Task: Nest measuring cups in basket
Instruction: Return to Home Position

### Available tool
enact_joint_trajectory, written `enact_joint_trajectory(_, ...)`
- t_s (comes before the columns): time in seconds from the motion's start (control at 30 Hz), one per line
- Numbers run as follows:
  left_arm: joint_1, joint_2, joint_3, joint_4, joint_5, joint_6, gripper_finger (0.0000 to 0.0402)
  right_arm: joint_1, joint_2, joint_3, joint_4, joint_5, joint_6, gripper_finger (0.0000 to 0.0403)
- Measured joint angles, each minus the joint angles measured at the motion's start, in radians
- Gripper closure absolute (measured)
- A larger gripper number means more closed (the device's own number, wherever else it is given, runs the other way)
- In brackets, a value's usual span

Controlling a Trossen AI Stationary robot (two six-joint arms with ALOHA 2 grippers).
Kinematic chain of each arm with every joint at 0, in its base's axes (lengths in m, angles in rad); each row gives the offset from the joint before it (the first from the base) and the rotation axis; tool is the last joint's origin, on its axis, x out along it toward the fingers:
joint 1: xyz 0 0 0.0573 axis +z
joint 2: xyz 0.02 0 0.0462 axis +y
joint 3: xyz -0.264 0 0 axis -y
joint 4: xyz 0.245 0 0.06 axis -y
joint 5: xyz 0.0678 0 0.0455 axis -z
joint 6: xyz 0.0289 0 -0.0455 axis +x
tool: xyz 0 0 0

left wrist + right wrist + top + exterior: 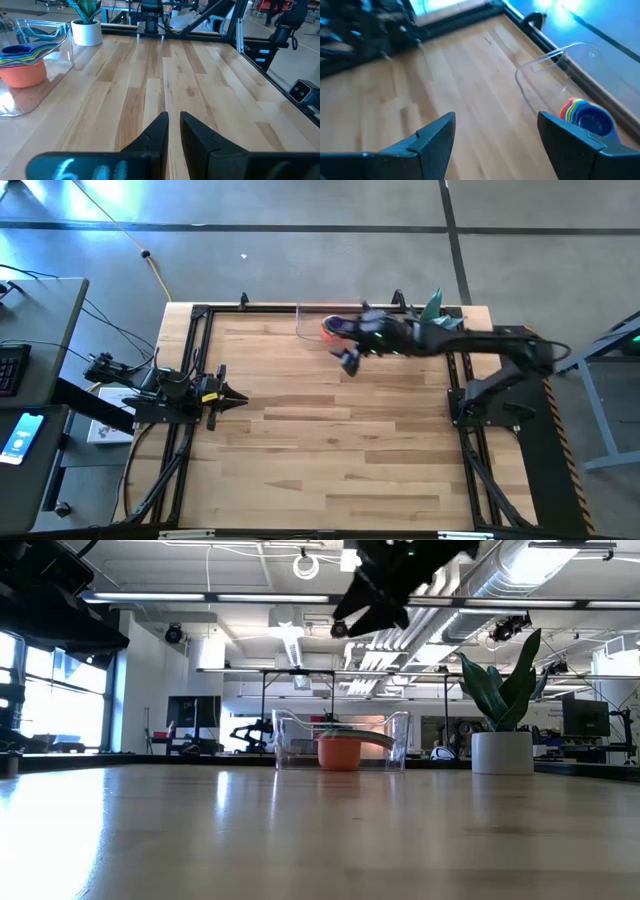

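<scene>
The measuring cups sit nested in one stack, an orange-red one outermost and a blue one innermost, inside the clear basket, which stands at the table's far edge. My right gripper is open wide and hangs in the air just on the near side of the basket, well above the tabletop in the low view. It holds nothing. My left gripper is shut and waits well above the table's left side, pointing right.
A white plant pot with green leaves stands at the far edge, right of the basket, close to my right arm. Bare wooden tabletop stretches across the middle and near side. Black frame rails run along the left and right edges.
</scene>
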Motion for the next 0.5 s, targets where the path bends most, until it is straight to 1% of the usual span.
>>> enact_joint_trajectory(0.17, 0.0, 0.0, 0.0, 0.0, 0.0, 0.0, 0.0362, 0.042, -0.223, -0.296, 0.211, 0.001, 0.024, 0.0128)
enact_joint_trajectory(0.27, 0.0, 0.0, 0.0, 0.0, 0.0, 0.0, 0.0362, 0.065, -0.352, -0.45, 0.301, 0.032, 0.041, 0.0128)
enact_joint_trajectory(0.4, 0.0, 0.0, 0.0, 0.0, 0.0, 0.0, 0.0362, 0.099, -0.525, -0.632, 0.365, 0.062, 0.041, 0.0128)
enact_joint_trajectory(0.5, 0.0, 0.0, 0.0, 0.0, 0.0, 0.0, 0.0362, 0.125, -0.651, -0.747, 0.39, 0.064, 0.032, 0.0128)
